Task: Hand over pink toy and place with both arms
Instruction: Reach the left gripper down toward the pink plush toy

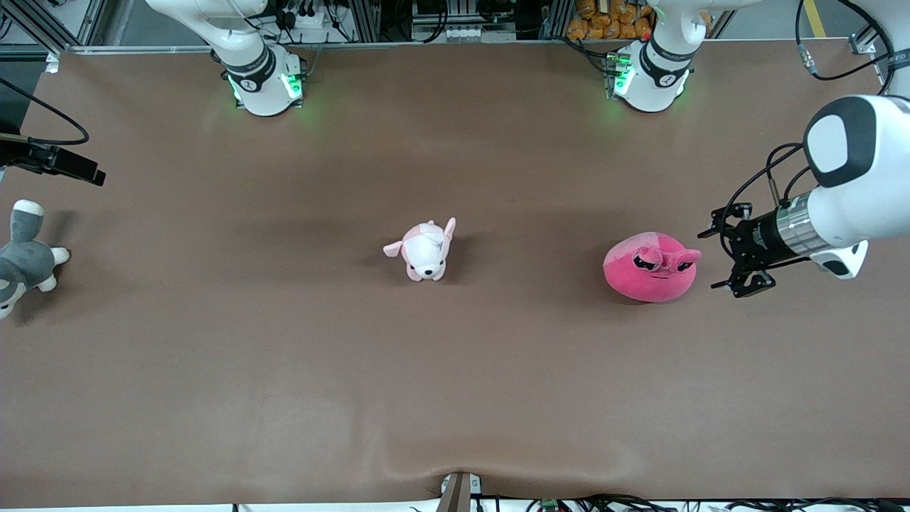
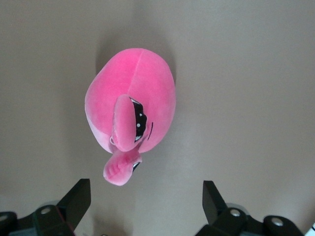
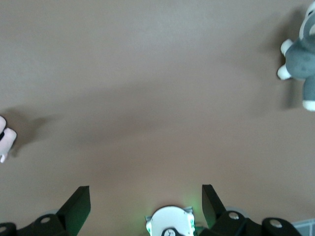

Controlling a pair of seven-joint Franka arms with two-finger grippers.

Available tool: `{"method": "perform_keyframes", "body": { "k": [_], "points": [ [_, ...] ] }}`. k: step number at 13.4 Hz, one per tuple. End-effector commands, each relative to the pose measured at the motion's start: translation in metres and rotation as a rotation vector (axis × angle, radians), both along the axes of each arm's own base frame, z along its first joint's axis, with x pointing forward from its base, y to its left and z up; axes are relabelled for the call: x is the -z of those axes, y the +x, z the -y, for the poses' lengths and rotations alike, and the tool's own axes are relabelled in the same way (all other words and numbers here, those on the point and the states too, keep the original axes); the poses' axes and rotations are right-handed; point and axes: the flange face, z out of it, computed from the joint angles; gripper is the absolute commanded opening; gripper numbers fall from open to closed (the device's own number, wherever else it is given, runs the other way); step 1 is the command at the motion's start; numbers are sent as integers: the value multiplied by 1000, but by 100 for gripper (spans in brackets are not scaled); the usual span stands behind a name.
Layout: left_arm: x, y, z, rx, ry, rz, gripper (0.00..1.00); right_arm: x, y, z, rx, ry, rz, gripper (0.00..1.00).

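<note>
My left gripper (image 1: 739, 252) hangs at the right edge of the front frame, fingers spread wide and holding nothing, pointed at the pink toy (image 1: 648, 268) just beside it. In my left wrist view the toy (image 2: 132, 109) fills the centre, lying on the brown table (image 1: 455, 384), with my two dark fingertips (image 2: 78, 199) standing apart at the lower corners and not touching it. So the grasp is not yet made.

Toward the middle of the front frame sits the small pale puppy plush (image 1: 425, 250), well apart from the toy and no part of my job. At the left edge lies the grey-and-white plush (image 1: 21, 256), partly cut off by the frame.

My right gripper (image 3: 147, 206) waits high near its base, at the left edge of the front frame; in its own wrist view the fingers stand released over bare table, with the grey plush at the upper right.

By my reckoning, nothing of the task is done: I must close on the toy, lift it, pass it across to my right gripper, and set it down.
</note>
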Motion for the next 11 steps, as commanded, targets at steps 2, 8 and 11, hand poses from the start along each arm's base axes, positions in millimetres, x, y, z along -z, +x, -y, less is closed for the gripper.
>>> {"method": "perform_keyframes", "body": {
  "k": [2,8,11],
  "points": [
    [26,-5,2,-24,-12,-61,100,-4,-2,3,21,2,-18,100],
    [51,-15,1,-26,-6,-106,100,-3,-2,1,17,4,-21,100],
    [72,-21,1,-7,-9,-155,100,-3,-3,2,20,4,-23,100]
  ]
}}
